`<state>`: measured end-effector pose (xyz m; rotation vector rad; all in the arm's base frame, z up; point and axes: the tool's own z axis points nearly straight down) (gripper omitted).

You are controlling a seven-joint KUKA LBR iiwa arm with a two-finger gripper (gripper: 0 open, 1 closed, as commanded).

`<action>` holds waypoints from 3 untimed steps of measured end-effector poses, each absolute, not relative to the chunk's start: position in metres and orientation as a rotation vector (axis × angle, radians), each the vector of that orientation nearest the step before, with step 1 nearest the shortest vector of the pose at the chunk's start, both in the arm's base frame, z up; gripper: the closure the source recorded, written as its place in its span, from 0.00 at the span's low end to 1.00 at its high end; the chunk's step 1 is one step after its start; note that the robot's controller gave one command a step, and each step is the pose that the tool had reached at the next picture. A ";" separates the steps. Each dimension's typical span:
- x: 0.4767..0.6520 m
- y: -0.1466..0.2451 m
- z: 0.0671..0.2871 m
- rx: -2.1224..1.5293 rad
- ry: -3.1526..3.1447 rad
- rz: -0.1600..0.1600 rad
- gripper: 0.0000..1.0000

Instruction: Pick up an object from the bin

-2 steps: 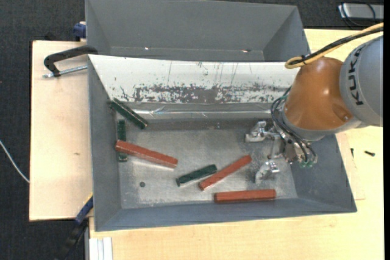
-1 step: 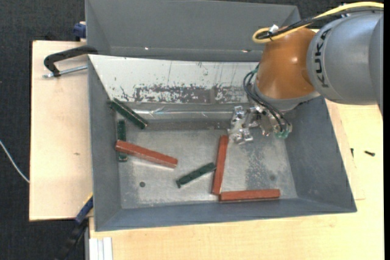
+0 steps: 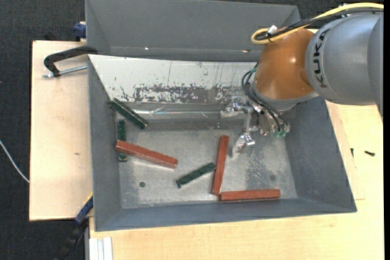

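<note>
Hovering near bin (image 3: 183, 24) centre, just right of upright red stick (image 3: 220, 164) top end, likely aligning for grasp; jaws' opening indiscernible. Lying around, some touching: other sticks (image 3: 146, 154).

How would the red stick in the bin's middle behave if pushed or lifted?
The red stick looks straight and flat-sided: probably stiff, unlikely to roll. Thin, so likely light. Pushed off-centre, it would probably pivot.

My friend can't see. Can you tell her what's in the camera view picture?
A robot arm's pincer hangs in a grey metal bin, just right of the top end of a long red-brown flat stick. Two more red-brown sticks and three dark green sticks lie scattered in the bin.
</note>
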<state>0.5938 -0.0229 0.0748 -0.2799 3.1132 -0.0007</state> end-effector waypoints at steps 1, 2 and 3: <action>0.594 -0.023 0.075 -0.280 3.114 -0.001 0.00; 0.587 0.038 0.078 -0.853 3.026 -0.011 1.00; 0.589 0.044 0.075 -0.848 3.006 0.000 0.00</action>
